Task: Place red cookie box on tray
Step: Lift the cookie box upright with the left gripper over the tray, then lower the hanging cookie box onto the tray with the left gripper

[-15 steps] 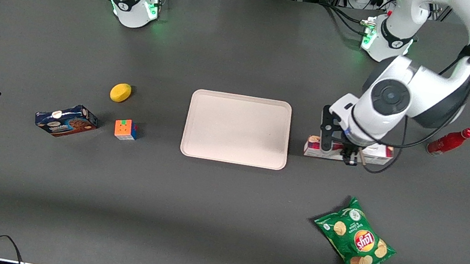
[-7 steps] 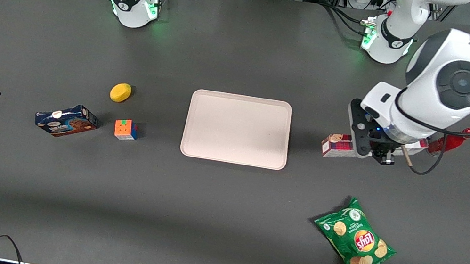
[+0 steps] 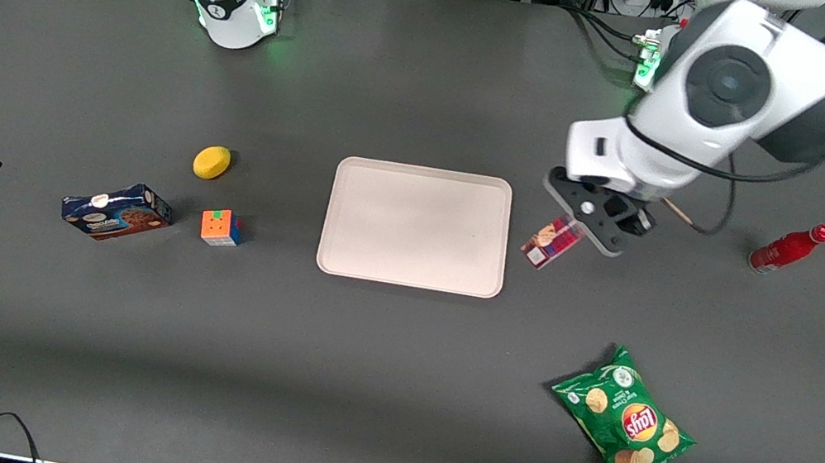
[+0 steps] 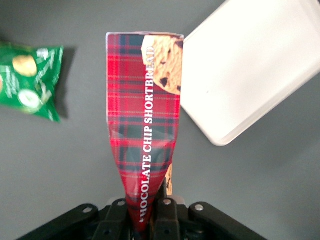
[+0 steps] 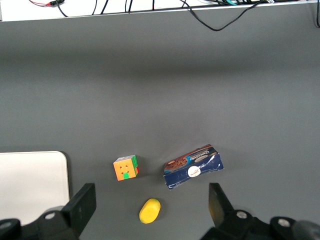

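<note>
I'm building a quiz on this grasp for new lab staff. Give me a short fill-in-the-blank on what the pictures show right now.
1. The gripper is shut on the red cookie box, holding it in the ____ above the table.
2. The tray has ____ lying on it.
3. The white lettering along the held box reads "Chocolate Chip ____".
4. The bag of chips is coloured ____.

Missing words: air; nothing; Shortbread; green
</note>
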Tool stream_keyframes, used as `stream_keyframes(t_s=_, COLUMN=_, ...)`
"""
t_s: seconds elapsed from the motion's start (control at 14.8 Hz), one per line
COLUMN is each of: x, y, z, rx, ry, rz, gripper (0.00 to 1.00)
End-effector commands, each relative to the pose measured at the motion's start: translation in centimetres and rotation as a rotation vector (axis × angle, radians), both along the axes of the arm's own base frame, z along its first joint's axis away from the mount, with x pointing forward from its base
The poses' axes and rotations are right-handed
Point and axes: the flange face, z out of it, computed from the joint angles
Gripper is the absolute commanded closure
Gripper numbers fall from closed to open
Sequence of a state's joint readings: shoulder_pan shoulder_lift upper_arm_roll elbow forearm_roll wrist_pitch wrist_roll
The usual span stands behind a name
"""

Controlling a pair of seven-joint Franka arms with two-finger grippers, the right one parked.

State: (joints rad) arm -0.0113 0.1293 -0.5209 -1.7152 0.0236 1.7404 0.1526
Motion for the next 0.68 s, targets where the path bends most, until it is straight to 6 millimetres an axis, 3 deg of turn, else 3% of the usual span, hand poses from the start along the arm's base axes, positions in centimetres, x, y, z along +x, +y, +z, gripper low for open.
stream_keyframes(t_s=0.0, x=-2.2, y=-3.2, z=0.2, rx=0.029, ry=0.003, rz=0.311, gripper=1.00)
stream_keyframes(t_s=0.34, x=-5.0, y=-7.8, z=-2.1, rx=0.000, ry=0.017, rz=0.545, gripper=1.00)
stream_keyframes(t_s=0.61, x=-8.0, y=-11.9, z=-7.4, rx=-0.087, ry=-0.003, rz=0.718, gripper=1.00)
